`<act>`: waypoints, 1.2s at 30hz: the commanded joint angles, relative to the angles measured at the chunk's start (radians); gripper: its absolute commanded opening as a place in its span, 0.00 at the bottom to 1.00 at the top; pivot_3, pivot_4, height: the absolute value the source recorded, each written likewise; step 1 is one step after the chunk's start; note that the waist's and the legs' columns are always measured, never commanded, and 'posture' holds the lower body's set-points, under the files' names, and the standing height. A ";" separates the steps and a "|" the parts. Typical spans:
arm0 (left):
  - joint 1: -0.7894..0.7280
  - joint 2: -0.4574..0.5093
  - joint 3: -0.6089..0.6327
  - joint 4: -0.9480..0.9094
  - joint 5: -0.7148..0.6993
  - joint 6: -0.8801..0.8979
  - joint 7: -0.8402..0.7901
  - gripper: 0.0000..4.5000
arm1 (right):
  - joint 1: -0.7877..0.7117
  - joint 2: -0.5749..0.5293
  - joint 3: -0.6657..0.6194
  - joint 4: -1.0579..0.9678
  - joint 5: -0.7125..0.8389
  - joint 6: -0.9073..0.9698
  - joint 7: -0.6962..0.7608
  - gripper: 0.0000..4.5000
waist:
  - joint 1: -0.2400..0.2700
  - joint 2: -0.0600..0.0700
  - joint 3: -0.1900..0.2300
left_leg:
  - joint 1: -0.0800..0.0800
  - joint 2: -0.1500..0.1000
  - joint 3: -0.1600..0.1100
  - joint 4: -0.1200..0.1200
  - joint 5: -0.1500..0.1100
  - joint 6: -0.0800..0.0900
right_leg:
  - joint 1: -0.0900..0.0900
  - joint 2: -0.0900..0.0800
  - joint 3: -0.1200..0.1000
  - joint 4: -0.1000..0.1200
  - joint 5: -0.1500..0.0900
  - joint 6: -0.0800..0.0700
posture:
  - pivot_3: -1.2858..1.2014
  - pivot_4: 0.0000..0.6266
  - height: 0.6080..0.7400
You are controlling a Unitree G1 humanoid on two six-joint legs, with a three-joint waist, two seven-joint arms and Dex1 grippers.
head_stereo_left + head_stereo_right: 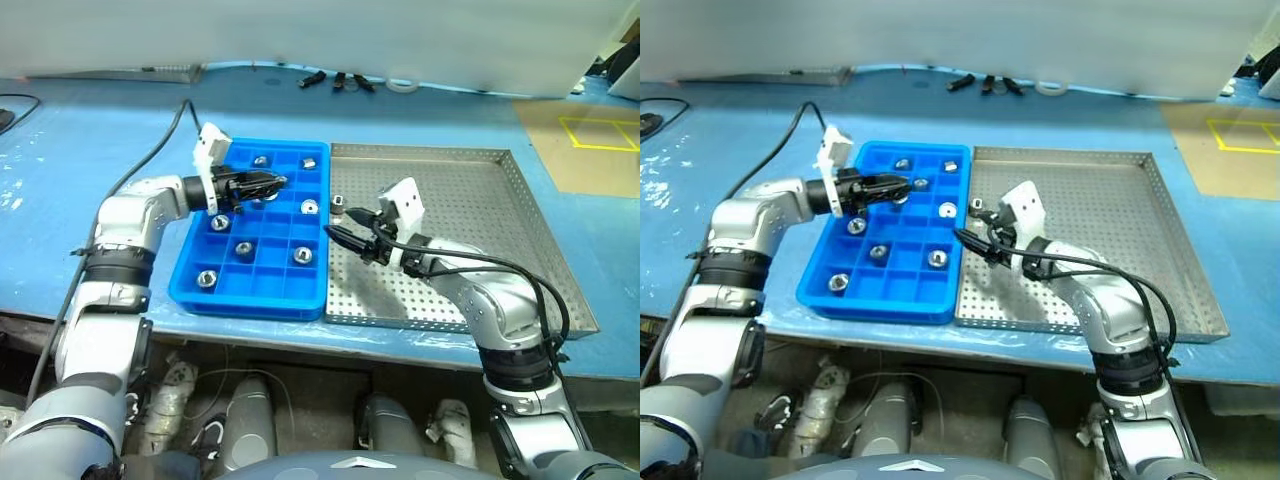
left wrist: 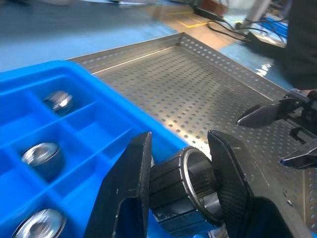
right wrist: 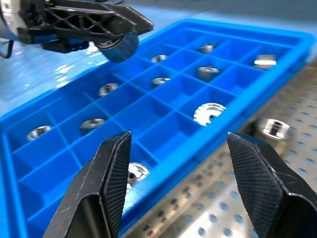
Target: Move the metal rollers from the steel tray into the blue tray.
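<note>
One roller (image 2: 190, 186) lies sideways, squeezed in the left claw (image 1: 262, 184) above the blue tray (image 1: 190, 285), clearest from the wrist, while the right claw (image 3: 185, 171) gapes empty.

Blue tray (image 1: 190, 290): bright blue plastic, grid of square compartments. Steel tray (image 1: 480, 200): grey sheet metal, regular pattern of small round holes. Metal rollers (image 1: 208, 278): shiny silver. Roller (image 2: 190, 186) in left wrist view: dark, ribbed, bright silver ring. Table (image 1: 80, 180): blue surface; tan patch (image 1: 590, 150) at far right corner with yellow outlined square. Gripper fingers (image 3: 255, 181): black, cross-hatched pads.
</note>
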 commanded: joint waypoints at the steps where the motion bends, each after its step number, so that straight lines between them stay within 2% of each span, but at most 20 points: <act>1: -0.060 -0.042 -0.036 0.037 0.012 -0.042 -0.074 0.32 | 0.052 0.007 -0.057 -0.111 0.026 0.007 -0.048 0.71 | -0.007 0.000 0.000 | 0.000 0.000 0.000 0.000 0.000 0.000 | 0.000 0.000 0.000 0.000 0.000 0.000 | 0.38 0.24 1.00; 6: -0.102 -0.073 -0.061 0.118 0.042 -0.089 -0.140 0.32 | 0.120 0.008 -0.095 -0.189 0.042 0.019 -0.088 0.71 | -0.032 0.000 0.000 | 0.000 0.000 0.000 0.000 0.000 0.001 | 0.000 0.000 0.001 0.000 0.000 0.000 | 0.36 0.24 1.00; 13: -0.136 -0.034 -0.026 0.258 0.104 -0.186 -0.119 0.32 | 0.154 0.011 -0.098 -0.218 0.049 0.022 -0.124 0.71 | -0.067 0.000 0.000 | 0.002 0.000 0.001 0.000 -0.001 0.001 | 0.000 0.000 0.002 0.000 0.000 0.000 | 0.36 0.24 1.00; 20: -0.116 0.008 0.011 0.363 0.181 -0.334 0.027 0.32 | 0.129 0.007 -0.069 -0.168 0.037 0.000 -0.104 0.71 | -0.061 0.000 0.000 | 0.001 0.000 0.001 0.000 -0.001 0.003 | 0.001 0.000 0.001 -0.001 0.000 0.000 | 0.39 0.24 1.00; 24: -0.094 0.032 0.038 0.409 0.184 -0.351 0.035 0.32 | 0.112 0.011 -0.050 -0.143 0.034 -0.011 -0.093 0.71 | -0.050 0.000 0.000 | 0.002 0.000 0.001 0.000 -0.003 0.005 | 0.001 0.000 0.001 -0.001 0.000 0.000 | 0.39 0.24 1.00; 30: -0.040 0.059 0.028 0.346 0.172 -0.297 -0.086 0.32 | 0.112 0.008 -0.038 -0.131 0.032 -0.020 -0.088 0.71 | -0.042 0.000 0.000 | 0.001 0.000 0.001 0.000 -0.003 0.004 | 0.001 0.000 0.001 -0.001 0.000 0.000 | 0.39 0.24 1.00; 36: 0.011 0.055 0.016 0.331 0.199 -0.308 -0.094 0.32 | 0.125 0.008 -0.034 -0.139 0.034 -0.019 -0.092 0.71 | -0.044 0.000 0.000 | 0.002 0.000 0.001 0.000 -0.003 0.005 | 0.001 0.000 0.001 0.000 0.000 -0.001 | 0.39 0.24 1.00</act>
